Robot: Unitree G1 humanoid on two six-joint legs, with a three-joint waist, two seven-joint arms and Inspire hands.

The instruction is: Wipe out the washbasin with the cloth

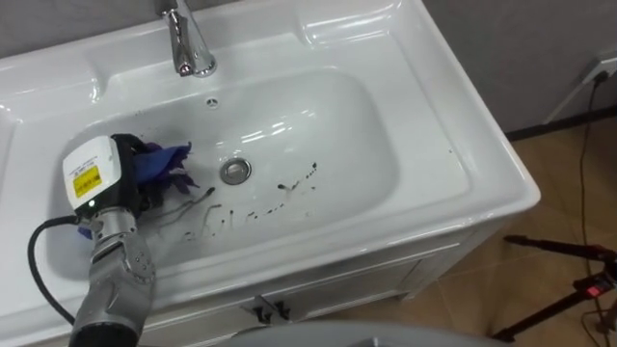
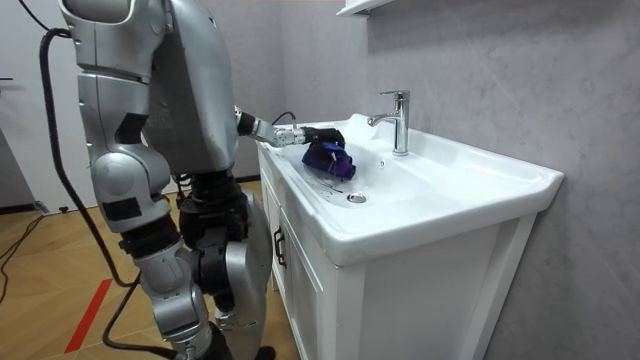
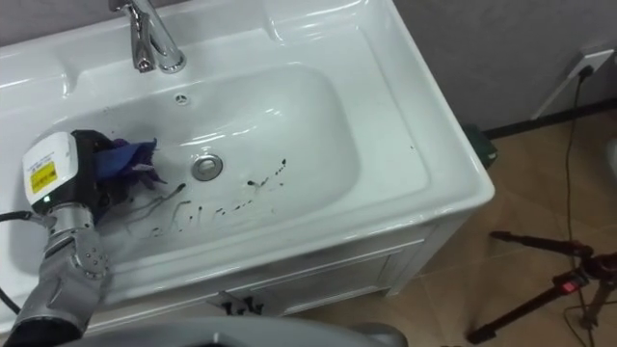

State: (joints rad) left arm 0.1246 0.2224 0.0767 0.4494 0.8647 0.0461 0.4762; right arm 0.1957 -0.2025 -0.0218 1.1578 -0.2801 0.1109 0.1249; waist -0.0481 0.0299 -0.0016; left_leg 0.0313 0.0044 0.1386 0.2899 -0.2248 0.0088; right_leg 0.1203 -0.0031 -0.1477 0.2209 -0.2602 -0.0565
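Left hand (image 1: 123, 181) low in the basin (image 1: 386, 145), at its left wall, left of the drain (image 1: 235, 171). Blue cloth (image 1: 166, 164) bunched against the hand. Fingers buried in the cloth and covered by the back of the hand: grip cannot be told. Dark smears (image 1: 289, 188) on the basin floor in front of the drain, thin and hard to read. Tap (image 1: 188, 43) cut off at the top edge. In the room view the robot stands upright at the cabinet (image 2: 300, 290).
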